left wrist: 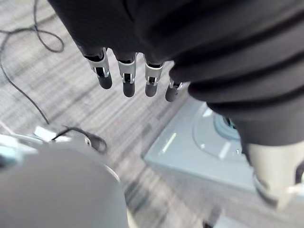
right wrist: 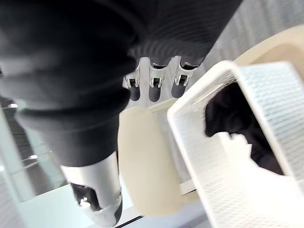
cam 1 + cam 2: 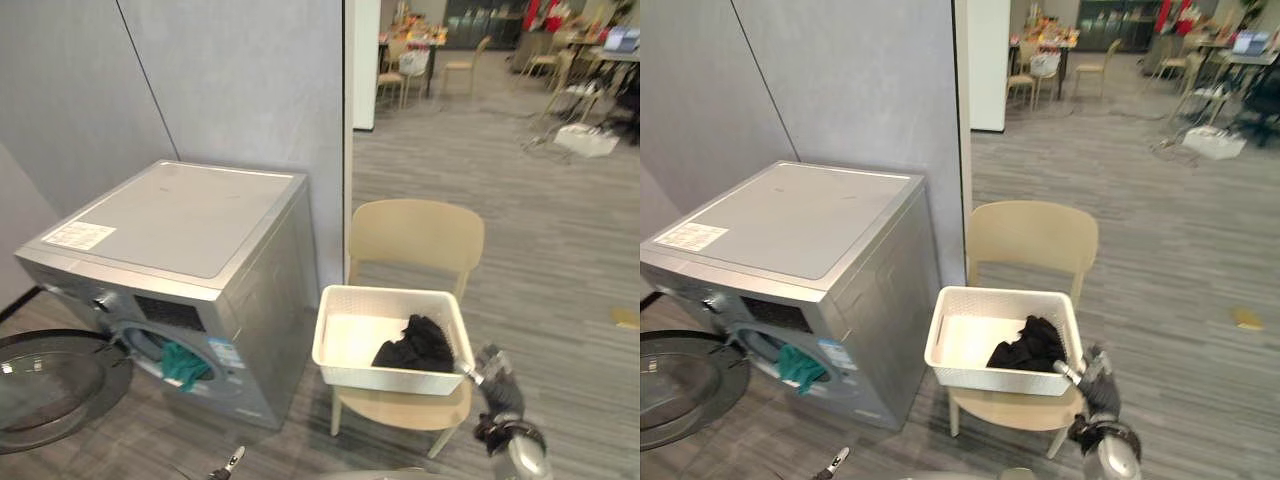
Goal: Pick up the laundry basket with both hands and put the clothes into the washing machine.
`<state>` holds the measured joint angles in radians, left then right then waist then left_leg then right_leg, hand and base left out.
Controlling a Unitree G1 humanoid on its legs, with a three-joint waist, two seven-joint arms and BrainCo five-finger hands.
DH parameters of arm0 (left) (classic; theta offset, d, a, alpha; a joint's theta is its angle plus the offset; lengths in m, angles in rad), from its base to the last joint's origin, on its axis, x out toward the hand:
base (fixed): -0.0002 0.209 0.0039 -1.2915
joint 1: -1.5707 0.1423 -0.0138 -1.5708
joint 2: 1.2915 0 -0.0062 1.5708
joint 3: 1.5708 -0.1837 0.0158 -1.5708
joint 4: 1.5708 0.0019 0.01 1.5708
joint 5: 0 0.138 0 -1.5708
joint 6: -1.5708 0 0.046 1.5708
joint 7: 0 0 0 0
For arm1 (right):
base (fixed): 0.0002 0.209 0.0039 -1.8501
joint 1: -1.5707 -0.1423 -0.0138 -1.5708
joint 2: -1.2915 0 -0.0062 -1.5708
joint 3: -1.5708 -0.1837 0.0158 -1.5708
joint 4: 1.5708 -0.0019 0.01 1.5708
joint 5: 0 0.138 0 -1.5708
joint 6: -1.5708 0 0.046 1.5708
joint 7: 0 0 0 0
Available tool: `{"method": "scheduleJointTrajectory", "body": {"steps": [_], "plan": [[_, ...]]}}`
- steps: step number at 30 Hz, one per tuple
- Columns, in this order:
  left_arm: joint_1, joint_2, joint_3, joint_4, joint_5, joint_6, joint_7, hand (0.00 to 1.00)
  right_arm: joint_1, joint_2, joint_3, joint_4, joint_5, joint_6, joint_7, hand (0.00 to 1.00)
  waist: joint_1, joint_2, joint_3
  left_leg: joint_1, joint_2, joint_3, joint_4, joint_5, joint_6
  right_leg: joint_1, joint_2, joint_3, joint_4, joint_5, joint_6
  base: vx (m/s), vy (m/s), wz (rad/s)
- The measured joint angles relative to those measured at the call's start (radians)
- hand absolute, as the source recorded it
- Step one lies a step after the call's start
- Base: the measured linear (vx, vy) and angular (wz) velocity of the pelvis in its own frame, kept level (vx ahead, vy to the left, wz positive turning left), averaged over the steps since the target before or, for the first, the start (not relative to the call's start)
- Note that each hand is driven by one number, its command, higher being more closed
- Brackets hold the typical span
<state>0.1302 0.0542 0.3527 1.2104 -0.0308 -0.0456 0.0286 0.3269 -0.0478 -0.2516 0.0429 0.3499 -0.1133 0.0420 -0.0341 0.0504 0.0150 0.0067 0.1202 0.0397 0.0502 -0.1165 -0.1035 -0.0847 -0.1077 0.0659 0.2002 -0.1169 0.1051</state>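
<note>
One white laundry basket [image 3: 388,379] on one beige chair [image 3: 415,235], a single black garment [image 3: 418,345] inside — plus one teal cloth [image 3: 181,364] in the open drum of the washing machine [image 3: 180,215]. The right hand [image 3: 497,385] is beside the basket's near right corner, fingers loose, grasping nothing; the left hand [image 1: 128,76] is released too.

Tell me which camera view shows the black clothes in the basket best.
The left eye view: the black clothes lie whole in the white basket. The right eye view shows nearly the same. The right wrist view catches them from close, partly behind the basket's wall.
</note>
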Motion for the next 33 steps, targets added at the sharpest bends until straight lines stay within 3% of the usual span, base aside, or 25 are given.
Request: {"method": "scheduleJointTrajectory", "body": {"steps": [1,2,3,4,8,14,17,19,23,25,26,33], "plan": [[0.0,0.004,-0.008,-0.001,0.022,-0.001,0.0,0.0,0.013,0.012,0.0,-0.069,-0.009,-0.012,-0.006,0.0,-0.016,-0.005,-0.008,0.008,-0.02,-0.012,-0.068,-0.001,0.0,0.015,-0.012,-0.013,-0.076,0.018,-0.01,0.02,0.124,0.59],[-0.012,0.019,-0.007,-0.001,0.039,-0.001,-0.001,0.0,0.016,0.025,-0.008,-0.111,-0.01,-0.03,-0.01,0.0,-0.014,-0.024,-0.006,-0.003,-0.036,-0.025,-0.031,0.01,0.004,0.013,-0.036,-0.018,-0.101,0.041,-0.013,0.02,0.084,0.46],[-0.014,0.023,-0.012,-0.001,0.049,-0.003,0.0,0.0,0.015,0.018,-0.014,-0.154,-0.012,-0.039,-0.018,0.0,-0.006,-0.007,-0.004,-0.004,-0.031,-0.039,-0.012,0.0,0.002,0.018,-0.012,-0.022,-0.119,0.051,-0.005,0.03,0.082,0.19],[-0.013,0.031,-0.021,-0.001,0.054,-0.002,0.004,0.0,0.006,0.013,-0.016,-0.175,-0.024,-0.057,-0.018,0.0,-0.006,-0.012,-0.003,-0.002,-0.028,-0.058,-0.019,0.032,-0.008,0.037,-0.008,-0.027,-0.148,0.079,0.002,0.01,0.069,0.09],[-0.012,0.047,-0.088,-0.025,0.07,-0.009,0.006,0.0,-0.017,-0.037,-0.021,-0.186,-0.123,-0.072,-0.016,0.0,-0.005,-0.031,-0.004,-0.014,-0.034,-0.065,-0.018,0.032,-0.008,0.064,-0.015,-0.033,-0.2,0.086,0.008,0.02,0.048,0.04],[0.006,0.06,-0.188,-0.081,0.081,-0.025,-0.026,0.0,-0.218,-0.351,-0.014,-0.015,-0.247,-0.042,0.026,0.0,-0.004,-0.028,0.001,-0.112,-0.038,-0.07,-0.019,0.033,-0.009,-0.028,-0.015,-0.038,-0.195,0.086,0.008,0.04,0.01,0.04],[0.005,0.058,-0.24,-0.084,0.081,-0.029,-0.04,0.0,-0.391,-0.485,0.047,0.187,-0.243,-0.031,0.044,0.0,0.005,-0.002,0.061,-0.138,-0.039,-0.095,-0.015,0.062,-0.011,-0.054,-0.013,-0.055,-0.173,0.103,-0.001,0.05,-0.012,0.19],[0.006,0.054,-0.273,-0.091,0.081,-0.028,-0.05,0.0,-0.529,-0.568,0.148,0.379,-0.244,-0.023,0.072,0.0,0.027,0.016,0.094,-0.16,-0.038,-0.112,-0.006,0.087,-0.01,-0.086,-0.012,-0.065,-0.148,0.134,0.0,0.08,-0.024,0.13],[-0.004,0.046,-0.284,-0.144,0.041,-0.04,-0.051,0.0,-0.808,-0.637,0.302,0.639,-0.249,-0.007,0.091,0.0,0.057,0.043,0.2,-0.241,-0.028,-0.143,0.033,0.138,-0.014,-0.166,0.001,-0.081,-0.095,0.17,-0.004,0.07,-0.052,0.1],[-0.012,0.046,-0.284,-0.156,0.026,-0.044,-0.051,0.0,-0.877,-0.646,0.325,0.698,-0.249,-0.002,0.094,0.0,0.065,0.041,0.245,-0.252,-0.026,-0.149,0.035,0.147,-0.019,-0.175,0.001,-0.092,-0.087,0.17,-0.004,0.05,-0.045,0.12],[-0.022,0.044,-0.289,-0.161,0.003,-0.049,-0.05,0.0,-0.925,-0.657,0.347,0.746,-0.25,0.004,0.094,0.0,0.088,0.043,0.273,-0.257,-0.027,-0.147,0.036,0.147,-0.019,-0.187,0.0,-0.092,-0.078,0.168,-0.007,0.05,-0.032,0.06],[-0.037,0.046,-0.317,-0.193,-0.068,-0.062,-0.048,0.0,-0.999,-0.619,0.427,0.799,-0.258,0.007,0.092,0.0,0.114,0.04,0.308,-0.317,-0.037,-0.132,0.035,0.15,-0.018,-0.298,-0.017,-0.087,0.037,0.111,-0.011,0.0,-0.008,0.04]]}}
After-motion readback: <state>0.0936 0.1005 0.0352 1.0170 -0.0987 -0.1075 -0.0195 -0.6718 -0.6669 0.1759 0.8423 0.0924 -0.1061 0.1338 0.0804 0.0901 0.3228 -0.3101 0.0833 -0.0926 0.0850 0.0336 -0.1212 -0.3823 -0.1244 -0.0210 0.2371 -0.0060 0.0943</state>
